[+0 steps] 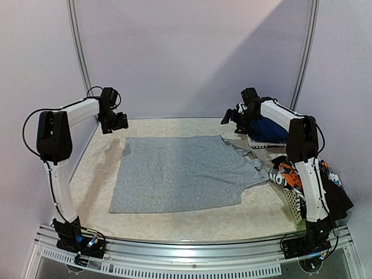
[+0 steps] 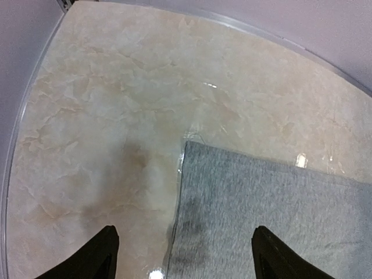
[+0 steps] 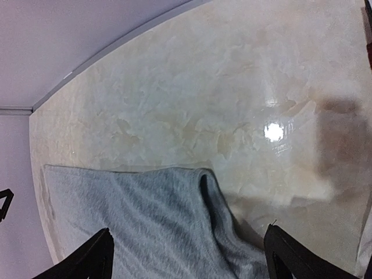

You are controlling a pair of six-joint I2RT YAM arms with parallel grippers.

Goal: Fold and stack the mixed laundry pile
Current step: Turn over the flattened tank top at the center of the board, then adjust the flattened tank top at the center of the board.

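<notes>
Both jaws hang wide and empty over the far end of the desk. The grey shirt lies spread flat below and between them. Its far left corner sits just under the left jaws and its far right corner under the right jaws. From the left wrist, the fingertips straddle that corner, clear of the cloth. From the right wrist, the fingertips frame a rumpled edge.

Where does that leave the job? Early, I'd say. The shirt is laid out but shows no fold that I can see, and the side beneath the right jaws is creased.

Plenty is left. The basket, back from the right jaws toward their base, is stuffed with printed pieces and a black top hanging over its rim. A navy piece sits just beside the right jaws, on their outer side.

It's hard to tell whether that navy piece is folded or just dumped. The right arm covers much of the basket. Both wrist views cut off the near part of the shirt.
</notes>
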